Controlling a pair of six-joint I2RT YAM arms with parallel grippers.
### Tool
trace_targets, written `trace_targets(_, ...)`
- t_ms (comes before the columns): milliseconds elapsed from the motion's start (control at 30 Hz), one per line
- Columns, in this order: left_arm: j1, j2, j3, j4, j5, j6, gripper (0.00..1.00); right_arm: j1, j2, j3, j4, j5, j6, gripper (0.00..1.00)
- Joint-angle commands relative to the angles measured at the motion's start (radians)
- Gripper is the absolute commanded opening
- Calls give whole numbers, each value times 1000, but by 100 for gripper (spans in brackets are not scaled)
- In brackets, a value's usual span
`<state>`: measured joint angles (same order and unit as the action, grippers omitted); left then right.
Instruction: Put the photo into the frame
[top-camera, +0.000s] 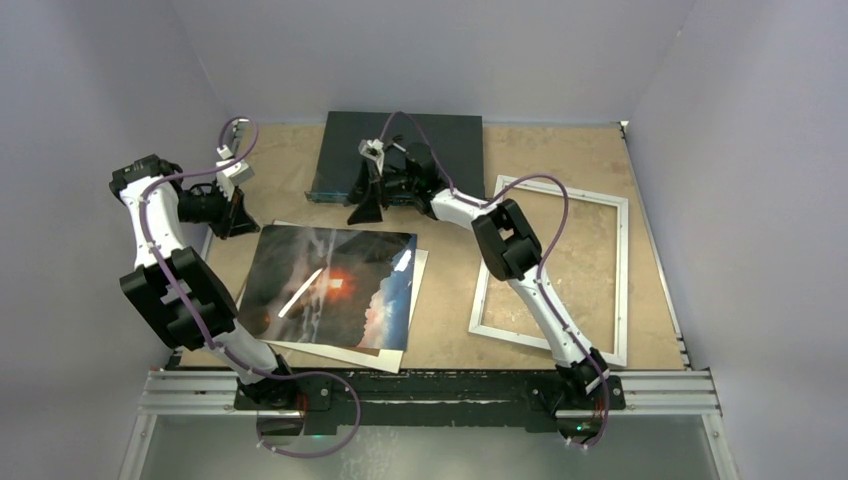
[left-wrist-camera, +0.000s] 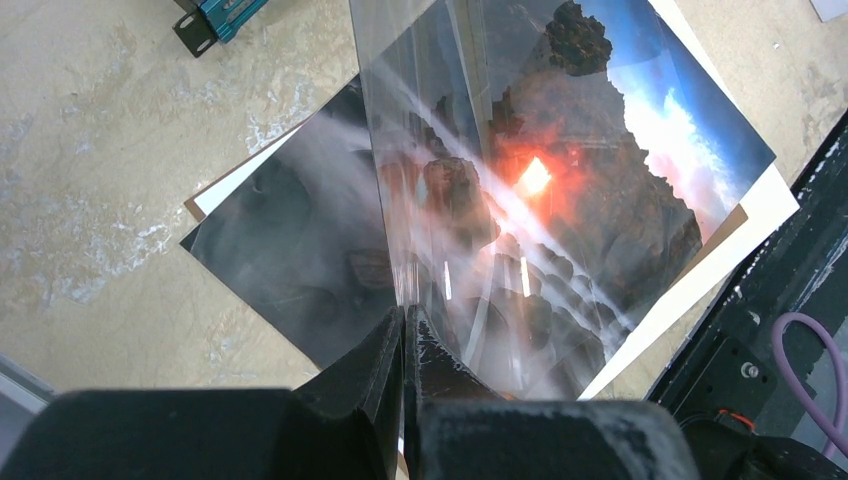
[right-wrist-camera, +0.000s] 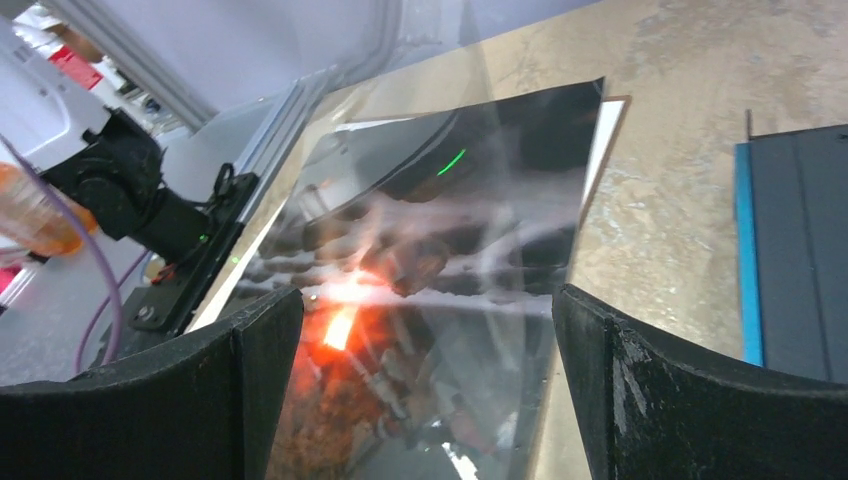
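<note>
The photo (top-camera: 340, 290), a glossy dark landscape with an orange glow, lies flat at centre left on a white mat (top-camera: 418, 268). In the left wrist view my left gripper (left-wrist-camera: 405, 315) is shut on the edge of a clear sheet (left-wrist-camera: 430, 150), which rises from the jaws over the photo (left-wrist-camera: 300, 260). That gripper (top-camera: 238, 222) sits at the photo's far left corner. My right gripper (top-camera: 365, 212) hovers open at the photo's far edge. Its wide-spread jaws (right-wrist-camera: 425, 380) straddle the glossy surface (right-wrist-camera: 400, 300) without touching it. The white-bordered frame (top-camera: 623, 280) lies flat to the right, apart from both grippers.
A dark flat switch box (top-camera: 400, 140) with a teal edge (right-wrist-camera: 742, 250) sits at the back, just behind my right gripper. A brown backing board (right-wrist-camera: 612, 110) peeks out under the mat. Walls enclose the table on three sides. The arm-base rail (top-camera: 430, 390) runs along the near edge.
</note>
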<state>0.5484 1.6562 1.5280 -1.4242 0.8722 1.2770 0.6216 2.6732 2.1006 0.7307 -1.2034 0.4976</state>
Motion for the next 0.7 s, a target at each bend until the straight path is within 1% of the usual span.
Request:
trace_targets(0,-4,-30,24,-11,56,22,0,8,-16,-35,197,-109,126,95)
trace_targets(100,-4,-29,26,-10,54,21,0,13,-16,-52,248,-131,167,90)
trace_targets(167,-4,-29,26,-11,51,22,0,15,-14,-65,312,-146,211,82)
trace_targets(300,-5,-27,25,-11,46,24,0,14,-14,-106,504,-166,365,68)
trace_targets(367,-5,-24,27,-11,46,24,0,13,-15,-115,559,-168,420,61)
trace_targets(467,-3,-18,31,-10,46,22,0,12,-20,-112,570,-173,443,49)
trace_targets(600,-4,-12,34,-10,48,19,0,10,-44,-132,566,-168,444,34)
trace_targets(667,-4,-10,34,-10,48,20,0,4,-59,-143,553,-154,436,24)
